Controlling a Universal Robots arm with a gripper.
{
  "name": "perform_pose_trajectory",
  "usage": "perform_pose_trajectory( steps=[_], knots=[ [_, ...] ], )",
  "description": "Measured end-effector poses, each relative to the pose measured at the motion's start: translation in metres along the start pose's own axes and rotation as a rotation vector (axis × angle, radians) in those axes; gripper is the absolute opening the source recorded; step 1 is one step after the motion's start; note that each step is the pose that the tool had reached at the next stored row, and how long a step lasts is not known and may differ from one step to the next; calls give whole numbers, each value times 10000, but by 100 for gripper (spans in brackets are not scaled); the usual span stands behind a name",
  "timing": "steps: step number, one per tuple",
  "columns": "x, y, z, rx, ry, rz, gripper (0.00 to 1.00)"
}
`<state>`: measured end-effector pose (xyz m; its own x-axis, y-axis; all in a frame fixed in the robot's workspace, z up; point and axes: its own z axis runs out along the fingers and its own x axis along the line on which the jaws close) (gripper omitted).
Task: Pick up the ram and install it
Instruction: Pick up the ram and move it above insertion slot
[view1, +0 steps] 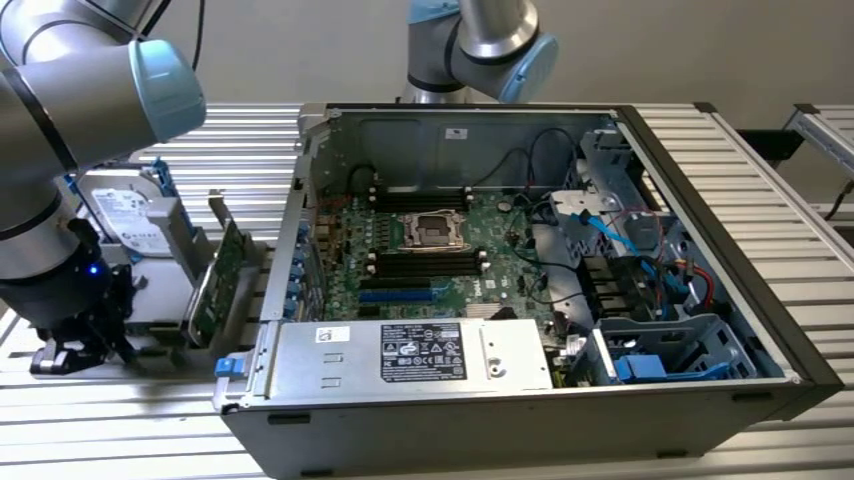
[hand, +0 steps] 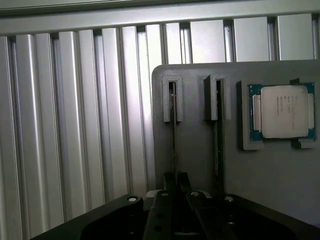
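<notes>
Claw: your gripper (hand: 176, 180) is clenched on the ram (hand: 173, 135). In the wrist view its two fingers (hand: 168, 181) press the thin stick from both sides with no gap showing.
Ram: it stands on edge in the grey holder plate (hand: 270, 175), and you see it edge-on. Its far end sits inside a U-shaped guide.
Neighbour: a second memory stick (hand: 218, 130) stands parallel, just beside the ram in the next guide and clear of the fingers.
Processor: a CPU chip (hand: 282, 111) lies flat in a pocket of the same plate, on the far side of the second stick from the ram.
Arm: in the exterior view your arm (view1: 54, 200) reaches down at the frame's eight o'clock, at nine o'clock from the computer case (view1: 534, 440).
Case: it lies open at the frame's centre, on the slatted aluminium table (hand: 75, 125).
Memory slots: black banks (view1: 424, 265) lie at six and twelve o'clock from the CPU socket (view1: 434, 228).
Power supply: the silver box (view1: 414, 350) sits at six o'clock from the socket, along the case's near wall.
Green card: it (view1: 214, 290) stands on edge between your gripper and the case.
Hard drive: it (view1: 123, 212) stands at ten o'clock from the case.
Second arm: it (view1: 481, 40) is at twelve o'clock, behind the case.
</notes>
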<state>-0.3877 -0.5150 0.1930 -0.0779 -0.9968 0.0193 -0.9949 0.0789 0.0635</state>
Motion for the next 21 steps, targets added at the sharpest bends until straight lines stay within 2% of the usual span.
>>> perform_pose_trajectory(
  steps=[15,21],
  knots=[
    [0,3,0,6,17,-126,15],
    [2,8,-91,8,28,-265,15]
  ],
)
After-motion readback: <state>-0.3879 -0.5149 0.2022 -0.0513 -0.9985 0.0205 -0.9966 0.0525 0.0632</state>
